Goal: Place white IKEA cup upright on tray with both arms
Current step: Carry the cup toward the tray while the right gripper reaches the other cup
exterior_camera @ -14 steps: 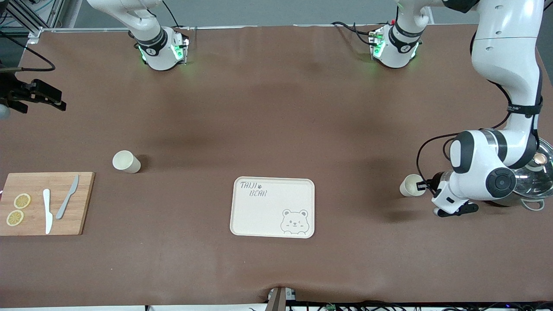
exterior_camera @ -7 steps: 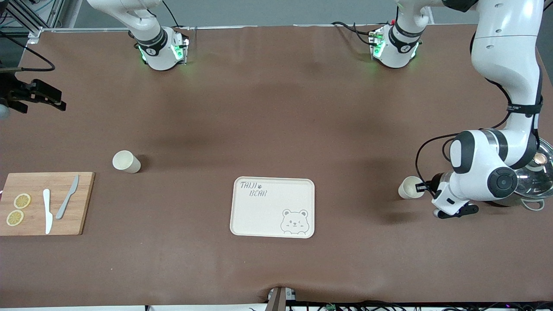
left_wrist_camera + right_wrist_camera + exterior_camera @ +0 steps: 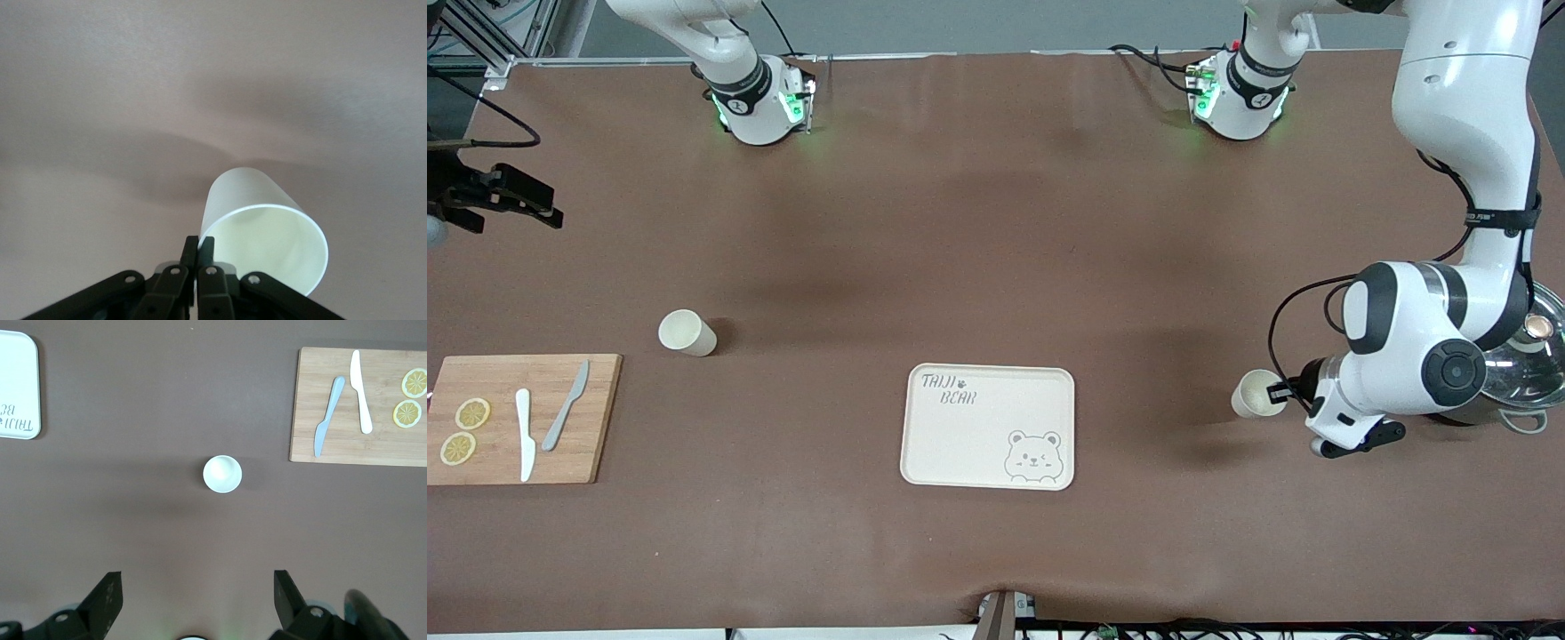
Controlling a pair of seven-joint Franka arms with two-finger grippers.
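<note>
Two white cups show: the left gripper (image 3: 198, 248) has its fingers clamped on one cup's (image 3: 1255, 394) rim, beside the tray (image 3: 989, 427). Another cup (image 3: 686, 332) stands under the right gripper (image 3: 193, 593), fingers apart.

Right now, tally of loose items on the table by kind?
Cups: 2, one near the board, one gripped at its rim by the left end effector
Trays: 1
Cutting boards: 1
Knives: 2
Lemon slices: 2
Lidded pots: 1
Total: 9
</note>
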